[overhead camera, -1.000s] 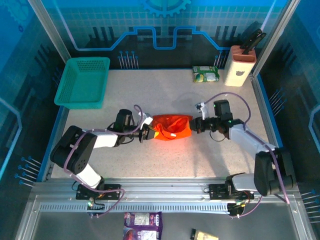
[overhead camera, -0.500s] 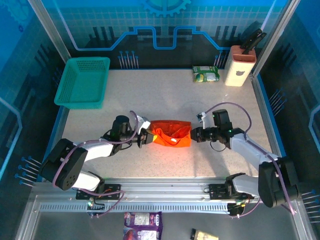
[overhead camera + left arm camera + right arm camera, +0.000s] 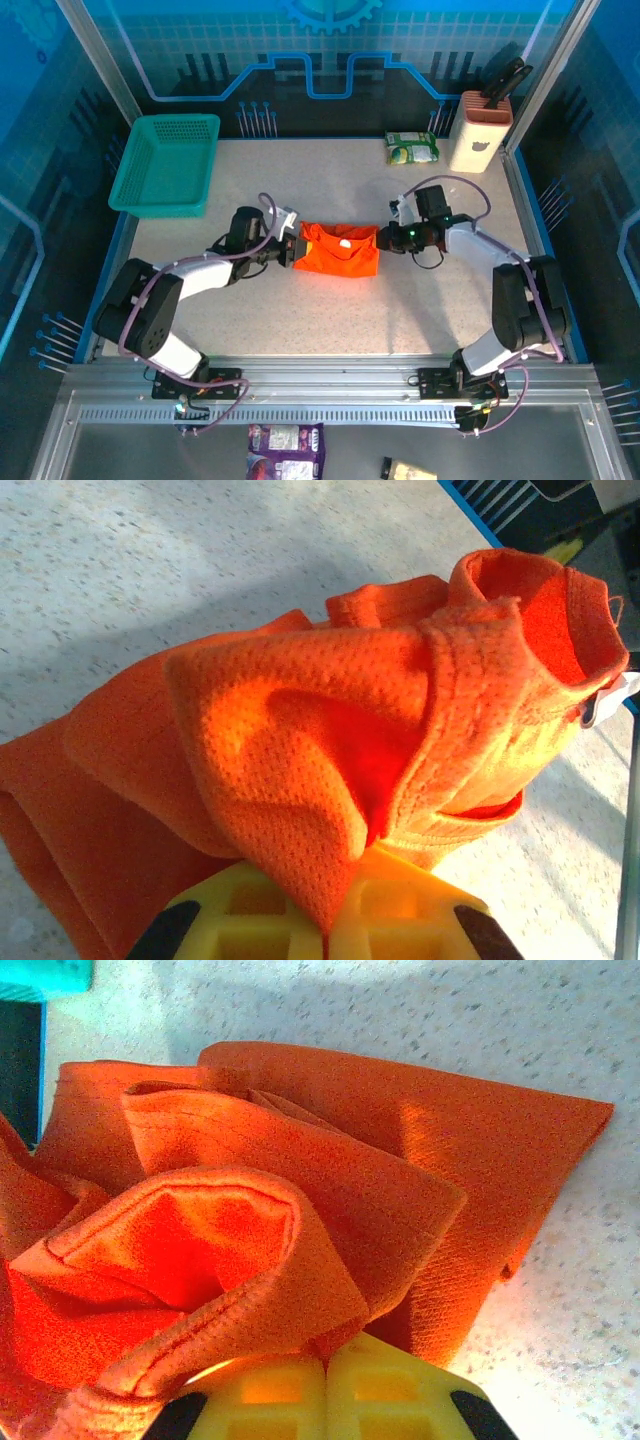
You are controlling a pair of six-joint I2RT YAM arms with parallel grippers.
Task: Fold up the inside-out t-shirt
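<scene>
2 closed grips: left gripper (image 3: 293, 250) and right gripper (image 3: 386, 238) pinch the t-shirt (image 3: 338, 256), folds hiding jaw tips.

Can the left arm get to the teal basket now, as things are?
Probably not at once. The left gripper is shut on the orange t-shirt, which the right gripper also holds. The table between it and the teal basket looks bare, so after letting go the way seems free.

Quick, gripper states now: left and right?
Left gripper: shut on the t-shirt.
Right gripper: shut on the t-shirt too, at its other end.
</scene>
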